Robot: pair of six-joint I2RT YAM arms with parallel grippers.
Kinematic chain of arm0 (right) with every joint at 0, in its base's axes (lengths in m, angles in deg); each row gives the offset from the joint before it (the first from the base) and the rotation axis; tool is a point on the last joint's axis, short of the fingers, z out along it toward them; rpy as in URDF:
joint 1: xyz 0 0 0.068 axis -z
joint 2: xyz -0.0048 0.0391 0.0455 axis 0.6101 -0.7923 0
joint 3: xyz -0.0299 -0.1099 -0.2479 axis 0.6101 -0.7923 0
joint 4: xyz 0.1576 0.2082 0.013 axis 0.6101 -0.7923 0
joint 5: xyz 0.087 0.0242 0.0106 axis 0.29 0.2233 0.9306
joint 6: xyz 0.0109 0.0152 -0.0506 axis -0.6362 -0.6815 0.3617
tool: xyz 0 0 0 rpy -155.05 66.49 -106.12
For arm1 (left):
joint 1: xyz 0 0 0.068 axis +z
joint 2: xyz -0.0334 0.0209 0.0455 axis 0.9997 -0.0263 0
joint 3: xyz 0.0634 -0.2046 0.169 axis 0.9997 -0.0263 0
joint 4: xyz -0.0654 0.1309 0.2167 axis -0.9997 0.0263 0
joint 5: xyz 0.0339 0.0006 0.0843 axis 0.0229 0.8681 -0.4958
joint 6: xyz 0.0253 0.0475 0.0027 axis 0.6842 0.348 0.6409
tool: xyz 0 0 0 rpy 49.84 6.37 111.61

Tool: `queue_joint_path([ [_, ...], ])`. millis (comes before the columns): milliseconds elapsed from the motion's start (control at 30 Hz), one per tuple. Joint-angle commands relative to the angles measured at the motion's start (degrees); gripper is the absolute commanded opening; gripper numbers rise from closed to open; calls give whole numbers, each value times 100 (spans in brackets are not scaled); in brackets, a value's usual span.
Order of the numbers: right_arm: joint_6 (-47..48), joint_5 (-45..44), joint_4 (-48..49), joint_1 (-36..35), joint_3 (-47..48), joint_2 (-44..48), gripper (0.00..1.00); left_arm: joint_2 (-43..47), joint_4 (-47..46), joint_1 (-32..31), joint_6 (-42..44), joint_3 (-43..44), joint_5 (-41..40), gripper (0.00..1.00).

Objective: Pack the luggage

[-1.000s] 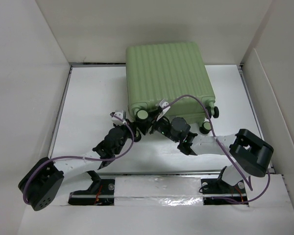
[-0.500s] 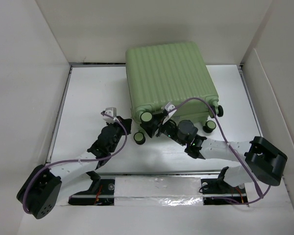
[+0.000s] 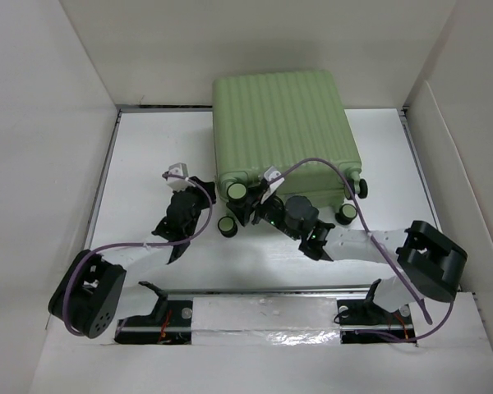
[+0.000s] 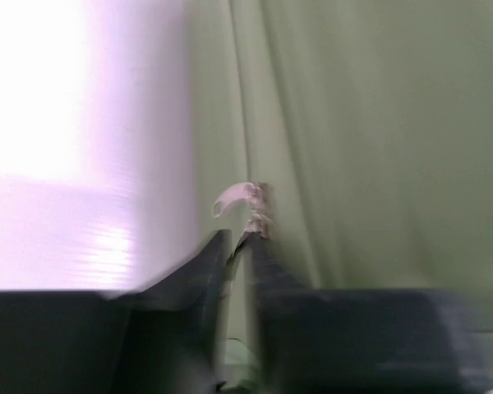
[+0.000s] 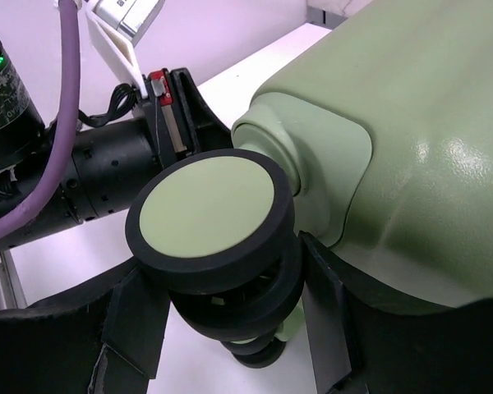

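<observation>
The luggage (image 3: 279,123) is a pale green ribbed suitcase lying closed at the back middle of the table, wheels toward the arms. My left gripper (image 3: 205,190) is at its near left corner. In the blurred left wrist view its jaws (image 4: 245,238) are pinched together on a small silver zipper pull (image 4: 234,197) against the green shell (image 4: 378,123). My right gripper (image 3: 248,207) is at the near left wheels. In the right wrist view its fingers (image 5: 324,308) close on either side of a black wheel with a green hub (image 5: 205,209) under the shell's corner (image 5: 427,123).
White walls stand on the left, the back and the right of the white table (image 3: 148,156). The right wall panel (image 3: 452,164) angles in close to the suitcase. Other black wheels (image 3: 347,213) stick out at the suitcase's near right corner. Purple cables loop over both arms.
The suitcase swung slightly right and came back. My left gripper has moved up and left along the suitcase's left corner. My right gripper stayed on the wheel.
</observation>
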Motion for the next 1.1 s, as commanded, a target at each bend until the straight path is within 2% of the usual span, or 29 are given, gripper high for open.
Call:
queue_joint_path([
  [0, -217, 653, 527, -446, 603, -46, 0, 189, 97, 587, -500, 364, -1209, 25],
  [33, -208, 662, 518, -508, 666, -117, 0, 460, 195, 649, -710, 399, -1094, 58],
  [67, -208, 688, 500, -508, 744, -170, 0, 654, 257, 649, -782, 382, -1076, 69],
  [133, -216, 680, 509, -674, 911, -336, 0, 1380, 617, 649, -1097, 346, -1128, 85],
  [267, -287, 365, 535, -1034, 1167, -548, 0, 2824, 1241, 649, -1380, 381, -1216, 99],
  [300, -269, 233, 518, -1122, 1219, -575, 0, 3079, 1538, 649, -1398, 416, -1199, 99],
  [367, -199, -65, 422, -1307, 1421, -645, 18, 3748, 1873, 649, -1494, 583, -1085, 99],
  [400, -129, -154, 221, -1438, 1509, -645, 31, 3924, 2310, 701, -1590, 644, -1076, 99],
  [433, -94, -207, 80, -1492, 1606, -636, 54, 4248, 2480, 702, -1678, 793, -980, 99],
  [500, 55, -252, -175, -1667, 1791, -488, 69, 4487, 2988, 702, -1601, 996, -830, 99],
  [533, 143, -313, -420, -1755, 1835, -400, 100, 4662, 3183, 702, -1478, 1223, -673, 99],
  [600, 494, -664, -1211, -2028, 2115, -119, 100, 4769, 3754, 702, -1285, 1487, -496, 99],
  [667, 767, -1121, -1555, -2221, 2213, 127, 100, 4848, 4176, 702, -977, 1857, -233, 99],
  [700, 1186, -1183, -1800, -2283, 2204, 468, 100, 4883, 4561, 702, -889, 1945, -162, 99],
  [800, 1513, -1647, -2292, -2284, 2134, 1137, 100, 4980, 5142, 702, -555, 2314, 5, 99],
  [833, 1637, -1875, -2425, -2284, 2056, 1661, 100, 5033, 5249, 702, -337, 2419, 92, 99],
  [933, 1875, -2746, -3136, -1828, 1923, 2455, 100, 5217, 5540, 702, 138, 2815, 190, 99],
  [967, 1823, -3009, -3347, -1322, 1827, 2962, 100, 5279, 5549, 702, 253, 2938, 199, 99],
  [1067, 1376, -2925, -3911, -362, 1416, 3947, 100, 5463, 5575, 702, 535, 2957, 181, 99],
])
